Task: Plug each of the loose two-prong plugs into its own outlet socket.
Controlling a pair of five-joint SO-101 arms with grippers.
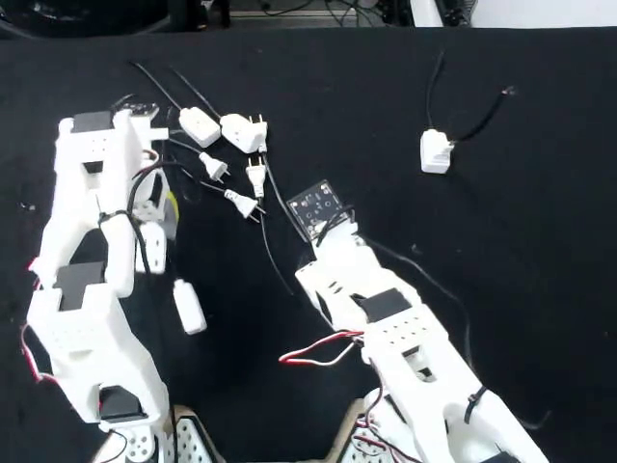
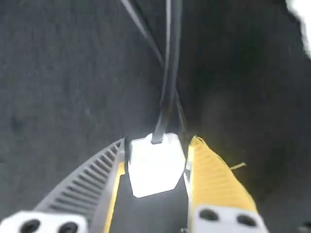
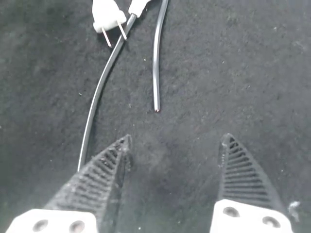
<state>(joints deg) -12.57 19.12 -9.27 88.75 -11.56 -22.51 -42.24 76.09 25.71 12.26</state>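
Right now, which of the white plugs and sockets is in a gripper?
The blocky white outlet socket held in the left gripper, its black cord leading away; the rest lie loose on the table.

Found surface (image 1: 540,318) black, finely speckled. Logged plugs (image 1: 254,176) and sockets (image 1: 436,151) white, cords (image 2: 168,73) black. Logged arms (image 1: 92,328) white, with red and white wires (image 1: 313,355) at one. Found left fingers (image 2: 214,179) ribbed: one yellow, one grey edged yellow; outlet socket between them white. Found right fingers (image 3: 243,170) dark grey, ribbed.
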